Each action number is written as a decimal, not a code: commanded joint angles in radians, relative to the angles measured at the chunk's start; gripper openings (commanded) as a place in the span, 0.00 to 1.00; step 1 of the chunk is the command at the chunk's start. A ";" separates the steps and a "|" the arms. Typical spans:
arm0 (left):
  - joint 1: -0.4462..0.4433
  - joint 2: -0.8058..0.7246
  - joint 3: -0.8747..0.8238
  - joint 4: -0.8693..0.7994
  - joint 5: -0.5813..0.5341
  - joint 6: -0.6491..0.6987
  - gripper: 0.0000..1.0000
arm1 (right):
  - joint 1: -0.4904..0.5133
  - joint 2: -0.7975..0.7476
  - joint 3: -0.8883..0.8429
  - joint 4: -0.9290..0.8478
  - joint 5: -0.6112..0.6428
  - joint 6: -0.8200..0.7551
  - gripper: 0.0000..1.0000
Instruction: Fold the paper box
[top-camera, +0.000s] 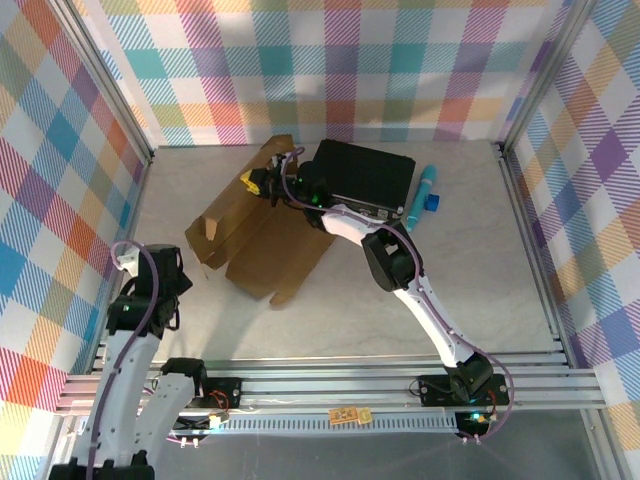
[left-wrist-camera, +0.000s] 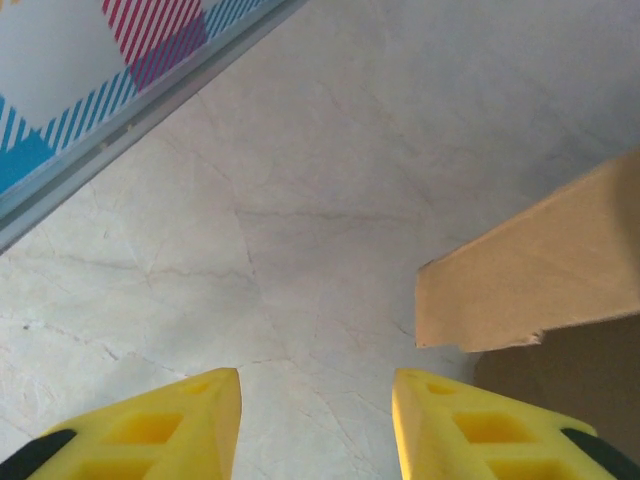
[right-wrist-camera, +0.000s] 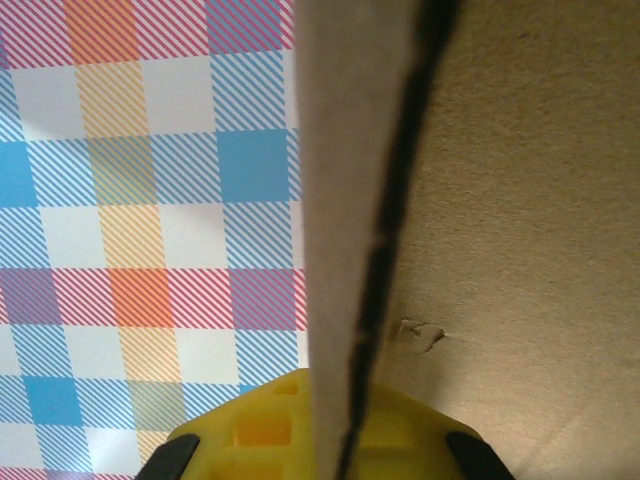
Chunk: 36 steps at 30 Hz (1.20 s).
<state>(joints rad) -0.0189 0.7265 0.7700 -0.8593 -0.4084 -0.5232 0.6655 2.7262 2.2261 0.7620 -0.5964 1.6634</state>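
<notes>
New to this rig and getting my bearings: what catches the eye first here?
The brown paper box sprawls half-folded mid-table, its raised far flap pinched in the shut right gripper. Just beyond it sits a black case, with bright checked walls all round. The left gripper hangs open over the table beside a box corner.
</notes>
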 joint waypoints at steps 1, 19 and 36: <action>0.096 0.081 -0.004 0.043 0.100 0.050 0.39 | -0.029 -0.013 0.019 -0.014 -0.043 0.002 0.00; 0.195 0.429 -0.048 0.455 0.377 0.235 0.31 | -0.031 0.081 0.147 -0.040 -0.055 0.053 0.00; 0.167 0.398 -0.156 0.504 0.436 0.159 0.31 | 0.004 0.035 0.054 -0.046 -0.079 -0.019 0.00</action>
<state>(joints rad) 0.1566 1.1328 0.6357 -0.3813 0.0101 -0.3374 0.6701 2.7853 2.3150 0.7372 -0.6460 1.6772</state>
